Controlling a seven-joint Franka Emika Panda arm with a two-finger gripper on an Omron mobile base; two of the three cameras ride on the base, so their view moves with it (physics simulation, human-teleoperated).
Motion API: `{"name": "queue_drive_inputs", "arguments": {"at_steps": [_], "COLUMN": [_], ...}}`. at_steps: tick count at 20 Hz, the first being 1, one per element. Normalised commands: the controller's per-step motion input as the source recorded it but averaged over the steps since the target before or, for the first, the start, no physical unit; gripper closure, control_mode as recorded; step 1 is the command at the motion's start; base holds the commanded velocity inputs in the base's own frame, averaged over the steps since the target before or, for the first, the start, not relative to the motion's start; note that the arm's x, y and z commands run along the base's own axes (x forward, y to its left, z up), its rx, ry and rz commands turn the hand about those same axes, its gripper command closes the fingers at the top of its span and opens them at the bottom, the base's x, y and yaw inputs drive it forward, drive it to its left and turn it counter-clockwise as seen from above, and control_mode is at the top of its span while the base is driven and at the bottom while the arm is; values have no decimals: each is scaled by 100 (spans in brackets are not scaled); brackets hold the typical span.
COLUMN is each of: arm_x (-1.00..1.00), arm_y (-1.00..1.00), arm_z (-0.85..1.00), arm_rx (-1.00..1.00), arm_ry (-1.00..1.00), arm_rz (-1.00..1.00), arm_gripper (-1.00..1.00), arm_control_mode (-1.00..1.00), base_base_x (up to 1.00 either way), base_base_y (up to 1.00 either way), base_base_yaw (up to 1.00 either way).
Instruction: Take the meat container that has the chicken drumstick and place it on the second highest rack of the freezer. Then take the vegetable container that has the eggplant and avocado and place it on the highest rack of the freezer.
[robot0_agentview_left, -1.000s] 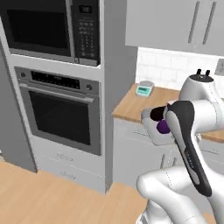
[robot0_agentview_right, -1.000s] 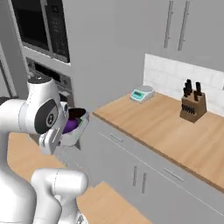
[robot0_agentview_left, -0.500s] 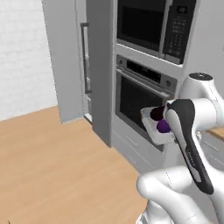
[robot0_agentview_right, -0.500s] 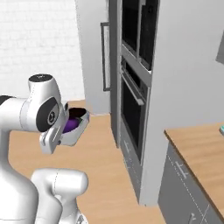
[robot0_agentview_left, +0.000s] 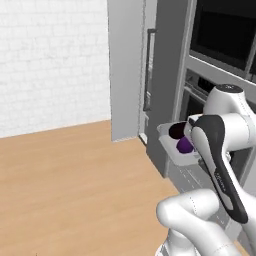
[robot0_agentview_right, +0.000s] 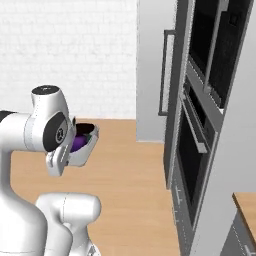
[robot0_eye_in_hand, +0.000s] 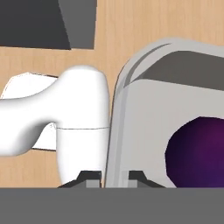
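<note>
The base has swung round: half a second ago the built-in oven filled the middle of both base views, and a second ago the wooden tabletop with the knife block was in front. Now the freezer (robot0_agentview_left: 131, 70) stands ahead, its flat grey door and dark bar handle (robot0_agentview_right: 164, 72) facing the robot, with the built-in black oven (robot0_agentview_right: 192, 145) off to the right. This is the camera moving, not the kitchen.

The vegetable container (robot0_agentview_left: 172, 147) rides along in the same place against the arm. In it lie the eggplant (robot0_agentview_left: 185, 145) and, just beside it, the avocado (robot0_agentview_left: 177, 130). In the hand view the pincer (robot0_eye_in_hand: 114, 177) has its two tips set one on each side of the container's rim wall (robot0_eye_in_hand: 114, 131), closed on it, with the purple eggplant (robot0_eye_in_hand: 199, 151) bulging at the right.

So this looks like the second half of the job, the carry toward the highest rack. From here I cannot tell whether the freezer door stands open, and no shelves are visible yet; the base likely has to drive closer first.
</note>
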Motion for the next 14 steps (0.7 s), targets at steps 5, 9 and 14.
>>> {"name": "queue_drive_inputs", "arguments": {"at_steps": [5,9,14], "arm_x": [0,0,0], "arm_y": [0,0,0], "arm_z": [0,0,0], "arm_rx": [0,0,0], "arm_ry": [0,0,0], "arm_rz": [0,0,0], "arm_gripper": [100,100,100], "arm_control_mode": [100,100,100], "base_base_x": [100,100,100], "base_base_y": [0,1,0], "base_base_yaw": [0,0,0]}}
